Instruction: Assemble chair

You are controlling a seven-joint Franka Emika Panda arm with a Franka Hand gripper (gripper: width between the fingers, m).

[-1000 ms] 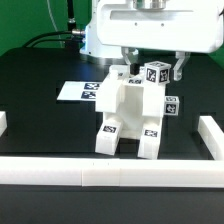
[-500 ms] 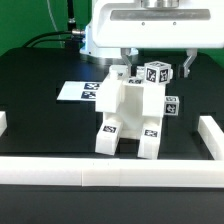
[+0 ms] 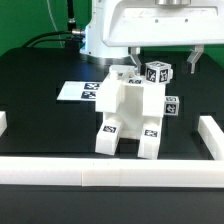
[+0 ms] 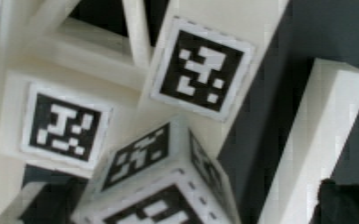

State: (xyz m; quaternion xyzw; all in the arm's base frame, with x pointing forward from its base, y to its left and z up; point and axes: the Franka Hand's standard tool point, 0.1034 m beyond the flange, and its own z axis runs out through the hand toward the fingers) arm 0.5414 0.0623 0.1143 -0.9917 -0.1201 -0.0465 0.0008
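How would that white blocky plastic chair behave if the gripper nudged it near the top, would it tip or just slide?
The white blocky plastic chair looks rigid, all thick slabs and square posts, so it likely won't flex. It lies on its side on the smooth black table, so a push probably slides it rather than tipping it. It seems light for its bulk.

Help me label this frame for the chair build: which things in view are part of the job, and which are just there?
Part of the job:
- chair, white tagged pieces joined and lying on its side
- end effector, open above it

Just there:
- marker board, flat on the table
- border rails
- cables behind
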